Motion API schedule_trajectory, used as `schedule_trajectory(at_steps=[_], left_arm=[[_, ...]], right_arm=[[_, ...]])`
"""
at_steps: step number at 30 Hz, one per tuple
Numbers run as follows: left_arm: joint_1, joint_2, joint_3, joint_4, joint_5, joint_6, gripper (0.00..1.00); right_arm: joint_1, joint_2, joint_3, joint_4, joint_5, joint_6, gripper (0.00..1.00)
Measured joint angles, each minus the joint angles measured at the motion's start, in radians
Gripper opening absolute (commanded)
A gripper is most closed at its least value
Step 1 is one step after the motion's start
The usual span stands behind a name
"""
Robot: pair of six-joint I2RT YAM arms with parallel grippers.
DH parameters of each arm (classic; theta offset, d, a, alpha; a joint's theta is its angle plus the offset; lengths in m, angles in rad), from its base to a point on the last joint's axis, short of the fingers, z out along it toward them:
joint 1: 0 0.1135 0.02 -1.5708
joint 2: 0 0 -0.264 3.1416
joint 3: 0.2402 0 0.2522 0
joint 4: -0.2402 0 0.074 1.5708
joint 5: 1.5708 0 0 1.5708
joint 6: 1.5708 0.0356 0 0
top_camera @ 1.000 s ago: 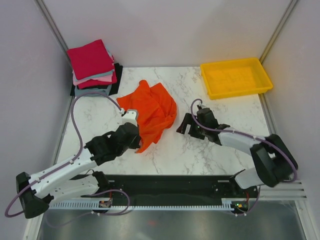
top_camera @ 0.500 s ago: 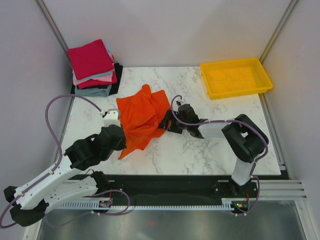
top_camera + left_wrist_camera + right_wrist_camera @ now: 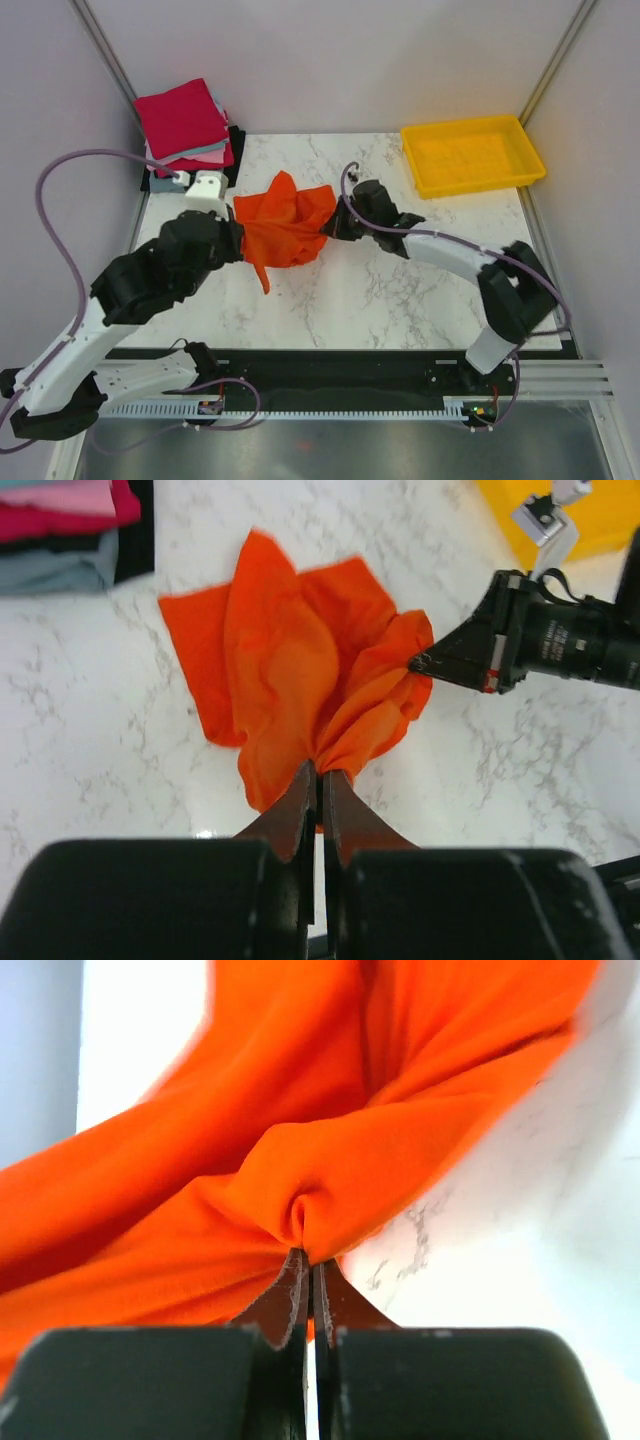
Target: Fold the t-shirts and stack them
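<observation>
A bright orange-red t-shirt (image 3: 285, 225) hangs bunched between my two grippers over the middle of the marble table. My left gripper (image 3: 240, 243) is shut on its left edge; the left wrist view shows the cloth (image 3: 300, 680) pinched at the gripper's (image 3: 320, 773) tips. From the other side my right gripper (image 3: 327, 230) is shut on the right edge, with a fold of the shirt (image 3: 300, 1160) caught at the gripper's (image 3: 306, 1260) tips. A tail of cloth droops toward the near side. Folded t-shirts (image 3: 185, 125), crimson on top, are stacked at the far left corner.
A yellow plastic tray (image 3: 520, 172) stands at the far right of the table (image 3: 400, 290). Grey walls close in the left, right and back. The left arm's purple cable (image 3: 60, 230) loops out past the table's left edge.
My right gripper reached left to the shirt and shut on its right edge. My left gripper moved up and back with the shirt, which now hangs bunched between both.
</observation>
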Motion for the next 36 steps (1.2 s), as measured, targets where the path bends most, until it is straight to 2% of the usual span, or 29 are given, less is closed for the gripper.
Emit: schedule_trajectory(at_steps=[3, 9, 14, 17, 19, 20, 21, 22, 23, 25, 27, 30, 33, 36], left_arm=[[0.001, -0.015, 0.137, 0.012, 0.001, 0.088, 0.02], [0.001, -0.101, 0.276, 0.097, 0.083, 0.288, 0.02], [0.001, -0.095, 0.359, 0.143, 0.143, 0.401, 0.02], [0.001, -0.024, 0.385, 0.151, 0.109, 0.455, 0.02], [0.024, 0.059, 0.388, 0.154, 0.078, 0.483, 0.02], [0.081, 0.114, 0.389, 0.153, 0.1, 0.49, 0.08], [0.137, 0.157, 0.386, 0.153, 0.128, 0.491, 0.28], [0.214, 0.214, 0.371, 0.162, 0.186, 0.494, 0.68], [0.311, 0.275, 0.351, 0.164, 0.243, 0.489, 0.8], [0.433, 0.383, 0.314, 0.169, 0.313, 0.475, 0.99], [0.512, 0.493, 0.267, 0.167, 0.348, 0.447, 1.0], [0.545, 0.565, 0.142, 0.156, 0.401, 0.402, 1.0], [0.537, 0.527, 0.048, 0.145, 0.45, 0.352, 0.95], [0.525, 0.423, -0.037, 0.168, 0.511, 0.279, 0.87]], right_arm=[[-0.005, -0.219, 0.089, -0.206, 0.058, -0.089, 0.0], [-0.013, -0.586, 0.333, -0.522, 0.155, -0.182, 0.0], [-0.007, -0.657, 0.512, -0.734, 0.15, -0.206, 0.03], [-0.026, -0.59, 0.587, -0.829, 0.152, -0.24, 0.14], [-0.082, -0.52, 0.595, -0.856, 0.125, -0.261, 0.49], [-0.146, -0.462, 0.587, -0.86, 0.095, -0.269, 0.73], [-0.19, -0.42, 0.576, -0.856, 0.077, -0.275, 0.97], [-0.239, -0.362, 0.555, -0.842, 0.072, -0.283, 0.98], [-0.288, -0.284, 0.535, -0.836, 0.074, -0.299, 0.98], [-0.343, -0.154, 0.505, -0.835, 0.088, -0.312, 0.98], [-0.381, -0.056, 0.472, -0.846, 0.11, -0.32, 0.98], [-0.397, -0.046, 0.411, -0.875, 0.144, -0.332, 0.98], [-0.39, -0.134, 0.37, -0.875, 0.175, -0.348, 0.98], [-0.381, -0.285, 0.288, -0.845, 0.188, -0.36, 0.98]])
